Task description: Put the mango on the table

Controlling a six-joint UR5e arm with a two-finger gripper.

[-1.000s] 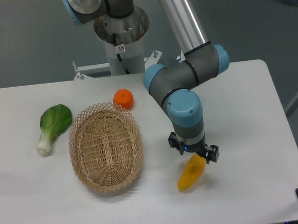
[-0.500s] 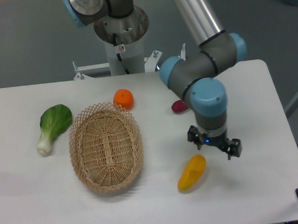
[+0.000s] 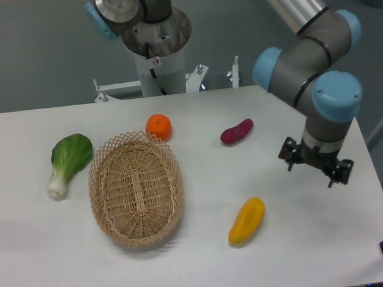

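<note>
The mango point(image 3: 246, 221) is a yellow-orange elongated fruit lying on the white table point(image 3: 293, 254), to the right of the wicker basket. My gripper point(image 3: 316, 170) hangs above the table to the upper right of the mango, well apart from it. Its two fingers are spread and hold nothing.
An oval wicker basket point(image 3: 136, 189) sits left of centre. A round orange point(image 3: 158, 126) lies just behind it. A green bok choy point(image 3: 68, 162) lies at the left. A purple sweet potato point(image 3: 236, 131) lies behind the mango. The arm's base column point(image 3: 155, 49) stands at the back.
The gripper has moved up and to the right, away from the mango. The mango stays on the table. The sweet potato has come into view.
</note>
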